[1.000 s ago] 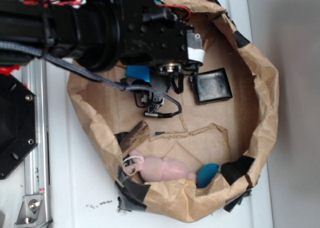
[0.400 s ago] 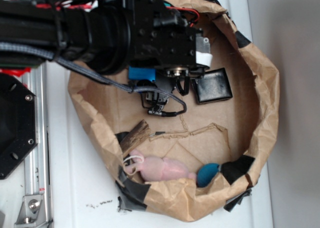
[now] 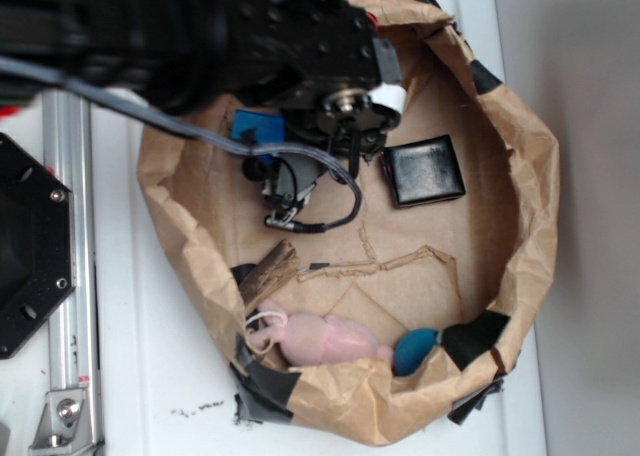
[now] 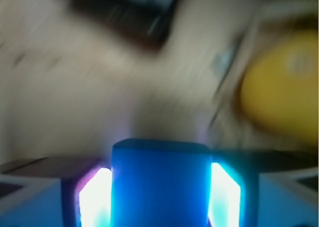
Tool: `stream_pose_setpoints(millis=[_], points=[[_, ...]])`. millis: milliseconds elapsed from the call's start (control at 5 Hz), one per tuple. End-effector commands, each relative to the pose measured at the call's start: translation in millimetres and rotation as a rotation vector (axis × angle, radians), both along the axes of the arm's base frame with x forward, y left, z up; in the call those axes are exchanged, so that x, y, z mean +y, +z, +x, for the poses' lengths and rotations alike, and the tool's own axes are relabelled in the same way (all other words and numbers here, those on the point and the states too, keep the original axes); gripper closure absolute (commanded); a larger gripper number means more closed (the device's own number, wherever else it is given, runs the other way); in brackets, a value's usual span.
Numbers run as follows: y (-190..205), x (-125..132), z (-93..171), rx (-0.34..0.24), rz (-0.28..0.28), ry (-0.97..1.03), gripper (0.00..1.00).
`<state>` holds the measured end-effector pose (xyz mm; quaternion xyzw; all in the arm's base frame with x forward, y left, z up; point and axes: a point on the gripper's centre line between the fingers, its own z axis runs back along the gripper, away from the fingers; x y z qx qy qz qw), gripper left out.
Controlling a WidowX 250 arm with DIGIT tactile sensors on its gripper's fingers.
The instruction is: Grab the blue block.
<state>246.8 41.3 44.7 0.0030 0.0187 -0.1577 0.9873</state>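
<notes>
The blue block (image 3: 256, 129) shows as a bright blue slab at the back left of the brown paper bowl (image 3: 520, 156), partly hidden under the black arm. In the wrist view the blue block (image 4: 159, 187) fills the gap between my two glowing fingers (image 4: 94, 197). My gripper (image 4: 160, 170) is shut on it, one finger on each side. In the exterior view the gripper (image 3: 264, 144) shows below the wrist.
A black square box (image 3: 425, 172) lies right of the arm. A pink soft toy (image 3: 320, 338), a teal ball-like thing (image 3: 415, 348) and a wooden piece (image 3: 268, 269) lie at the bowl's front. A blurred yellow thing (image 4: 281, 87) shows in the wrist view.
The arm has swung toward the back left of the bowl, carrying the blue block with it. The wrist view is blurred by motion.
</notes>
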Motion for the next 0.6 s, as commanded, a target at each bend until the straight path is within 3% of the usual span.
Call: stream_pose_setpoints(millis=[0, 400], points=[[101, -40, 25, -0.074, 0.019, 0.087, 1.00], [86, -39, 39, -0.081, 0.041, 0.163, 1.00]])
